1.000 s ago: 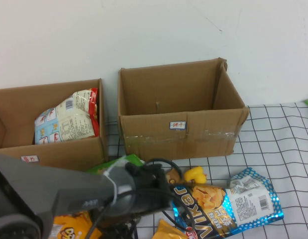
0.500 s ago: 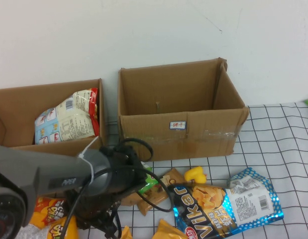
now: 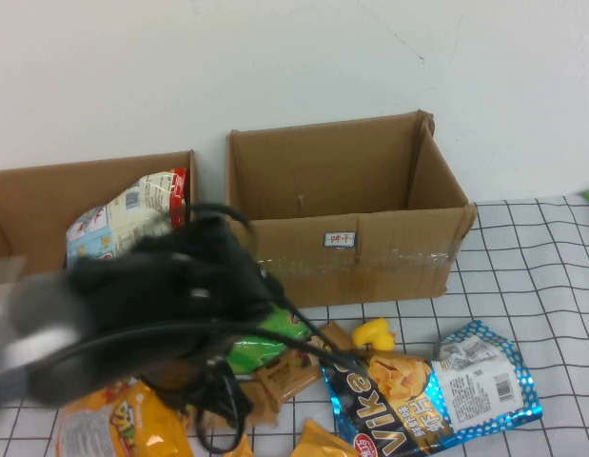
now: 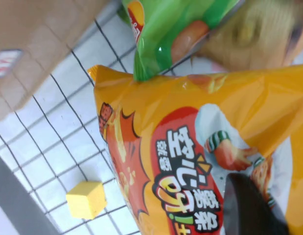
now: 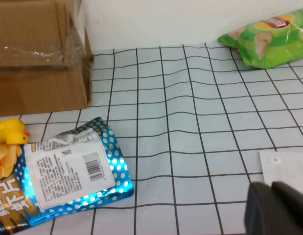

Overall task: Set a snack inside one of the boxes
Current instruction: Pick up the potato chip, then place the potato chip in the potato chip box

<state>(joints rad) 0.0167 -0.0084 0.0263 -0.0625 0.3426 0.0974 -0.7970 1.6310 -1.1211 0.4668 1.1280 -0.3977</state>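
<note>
Closest to the camera in the high view, the orange-yellow snack bag (image 3: 118,428) is being lifted over the near left of the gridded worktop (image 3: 541,286), right under the blurry left arm. The left gripper (image 4: 254,208) is clamped on the snack, one dark finger pressed on the bag's front in the left wrist view. A small yellow cube (image 4: 86,199) lies beside the bag on the grid, and a green bag (image 3: 261,345) touches the snack's upper edge.

To the right are the blue Vikar bag (image 3: 432,390) and a yellow rubber duck (image 3: 373,334) just behind it. The right gripper (image 5: 278,208) only shows as a dark bit low over the worktop in its own wrist view, but it's shut.

At the back: the low brown box (image 3: 28,205) on the left, holding a white snack pack (image 3: 127,224), and the taller taped box (image 3: 346,205) next to it.
</note>
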